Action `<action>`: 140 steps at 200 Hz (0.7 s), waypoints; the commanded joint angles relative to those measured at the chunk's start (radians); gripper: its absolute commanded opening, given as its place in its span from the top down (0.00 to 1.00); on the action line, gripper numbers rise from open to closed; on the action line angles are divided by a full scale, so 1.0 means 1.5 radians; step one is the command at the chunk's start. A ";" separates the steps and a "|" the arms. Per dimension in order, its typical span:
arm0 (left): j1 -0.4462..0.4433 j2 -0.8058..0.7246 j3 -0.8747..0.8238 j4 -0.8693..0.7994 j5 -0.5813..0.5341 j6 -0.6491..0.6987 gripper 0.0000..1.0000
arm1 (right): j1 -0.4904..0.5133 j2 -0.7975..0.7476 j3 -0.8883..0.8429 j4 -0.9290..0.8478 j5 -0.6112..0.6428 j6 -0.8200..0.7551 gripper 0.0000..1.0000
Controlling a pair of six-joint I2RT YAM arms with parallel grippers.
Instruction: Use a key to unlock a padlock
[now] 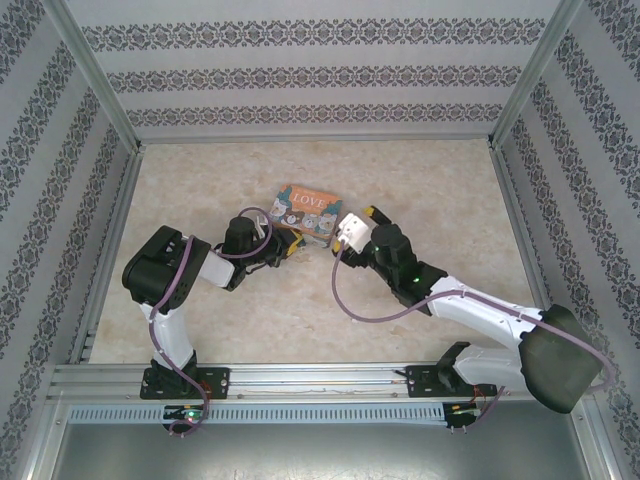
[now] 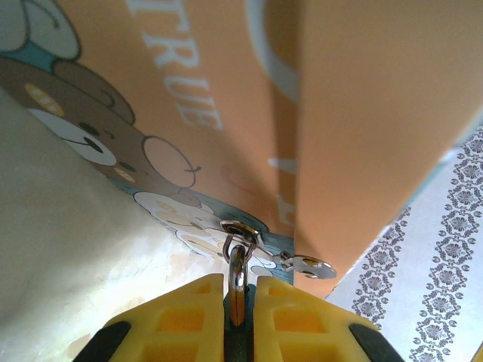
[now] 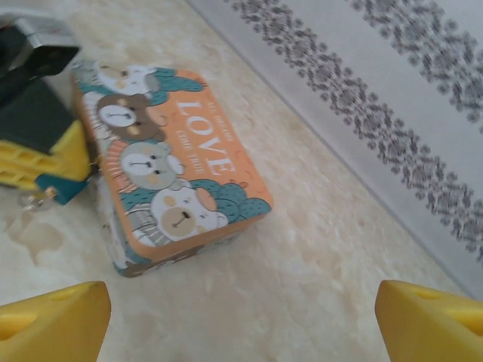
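Left gripper [image 2: 239, 288] jaws clamp the padlock [image 2: 237, 265] hanging on the LOVE tin [image 3: 173, 166]. Right gripper [image 3: 241, 309] jaws stand apart, empty. Best to hold the lock steady, its base turned clear of the tin.

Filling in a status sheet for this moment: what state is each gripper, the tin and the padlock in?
Tin: lid closed, flat on table.
Padlock: shackle hooked through tin's hasp.
Left gripper: shut on padlock.
Right gripper: open, empty.

"LOVE", "TRUE" on tin [image 3: 173, 162]
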 commanded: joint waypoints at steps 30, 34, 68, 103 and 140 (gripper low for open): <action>-0.013 -0.013 0.016 -0.005 -0.011 -0.009 0.89 | 0.049 0.045 -0.012 0.015 0.001 -0.115 0.11; -0.012 -0.013 0.017 -0.005 -0.012 -0.011 0.89 | 0.053 0.050 -0.012 0.016 0.001 -0.118 0.12; -0.018 -0.017 0.018 -0.006 -0.020 -0.027 0.89 | 0.071 0.104 0.004 0.018 0.003 -0.134 0.19; -0.025 -0.028 0.017 -0.021 -0.028 -0.032 0.89 | 0.075 0.159 0.028 0.030 -0.029 -0.153 0.34; -0.028 -0.039 0.016 -0.030 -0.034 -0.036 0.89 | 0.067 0.213 0.061 0.041 -0.076 -0.157 0.53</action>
